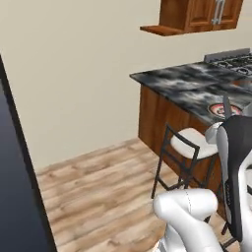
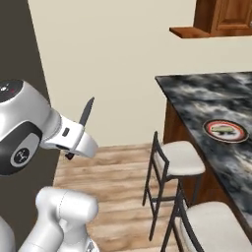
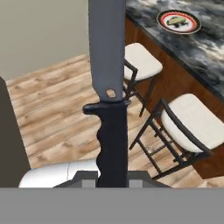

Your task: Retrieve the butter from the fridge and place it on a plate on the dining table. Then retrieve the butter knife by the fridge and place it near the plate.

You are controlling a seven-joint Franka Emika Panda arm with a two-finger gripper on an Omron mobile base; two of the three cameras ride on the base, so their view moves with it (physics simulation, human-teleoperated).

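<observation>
One knife (image 3: 108, 87) pinched by its black handle in closed jaws of gripper (image 3: 112, 175), blade up. Butter (image 3: 177, 21) already on plate (image 3: 194, 26) on table (image 3: 210, 57), well apart from knife. Best carried level over stools (image 3: 192, 122), lowered flat just beside plate, clear of rim

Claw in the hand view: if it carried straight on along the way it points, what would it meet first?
Probably the cream wall. The claw, shut on the butter knife, aims past the stools and left of the dining table; the blade hides the line, so depth is uncertain.
</observation>
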